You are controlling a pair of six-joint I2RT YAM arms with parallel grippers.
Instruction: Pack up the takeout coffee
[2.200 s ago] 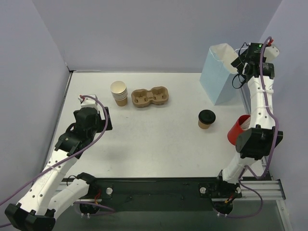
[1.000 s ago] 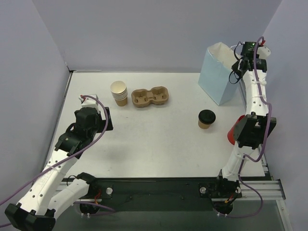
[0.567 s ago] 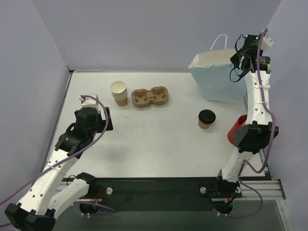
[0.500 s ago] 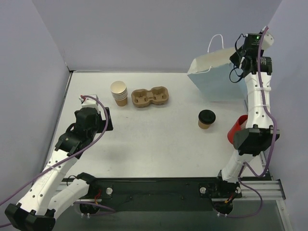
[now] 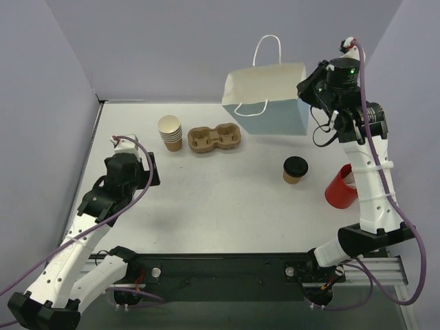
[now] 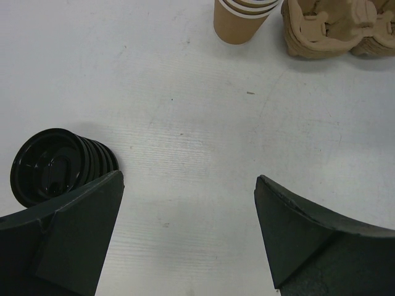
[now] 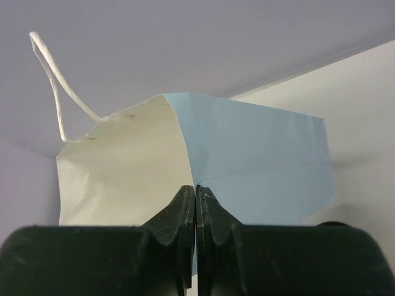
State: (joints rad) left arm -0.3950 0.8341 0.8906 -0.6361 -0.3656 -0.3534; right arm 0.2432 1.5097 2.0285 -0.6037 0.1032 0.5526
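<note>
One takeout coffee [image 5: 295, 170], a tan cup with a black lid, stands on the table right of centre. The brown pulp tray [image 5: 214, 138] lies at the back with both hollows bare; it also shows in the left wrist view [image 6: 333, 31]. My right gripper [image 5: 307, 93] is shut on the rim of a light-blue paper bag [image 5: 268, 100], holding it above the back of the table. In the right wrist view the fingers [image 7: 195, 194] pinch the bag's edge [image 7: 259, 160]. My left gripper [image 5: 148, 170] hangs open over bare table at the left [image 6: 188, 179].
A stack of lidless tan cups [image 5: 170, 133] stands left of the tray. A red cup [image 5: 340, 187] sits at the right edge by the right arm. A stack of black lids [image 6: 58, 166] lies beside my left finger. Purple walls close the back and sides.
The right arm has lifted the blue bag out of the far right corner and carried it left, above the back of the table. The left arm has not moved.
</note>
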